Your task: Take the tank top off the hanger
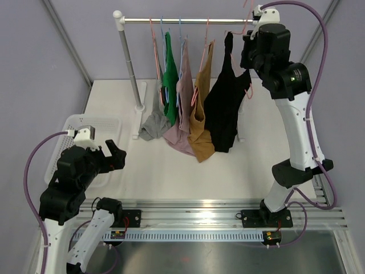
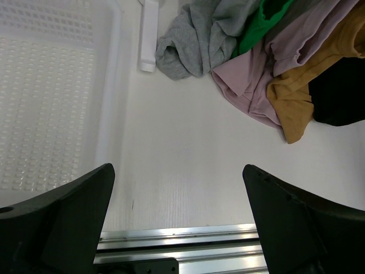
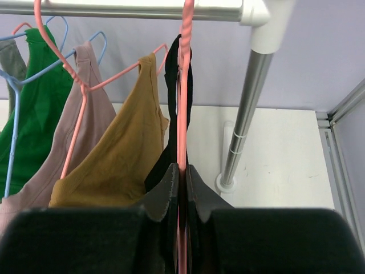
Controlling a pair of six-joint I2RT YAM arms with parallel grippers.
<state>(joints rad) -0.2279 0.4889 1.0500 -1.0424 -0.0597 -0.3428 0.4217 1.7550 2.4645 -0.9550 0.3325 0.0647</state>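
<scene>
**One grips, one gapes**

Upper right, your right hand (image 3: 182, 171) is closed on the pink hanger (image 3: 183, 85) carrying the black tank top (image 1: 223, 111), lifted off the rail (image 1: 188, 21). Lower left, your left hand (image 2: 177, 171) gapes wide above the tabletop (image 2: 188, 142).

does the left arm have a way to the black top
Probably yes: left gripper is open, bare table leads to the black top, though the mustard top hangs close beside it.

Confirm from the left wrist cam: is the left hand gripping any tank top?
No, the left hand stands open over the table with nothing in it; the tank tops lie beyond it.
</scene>
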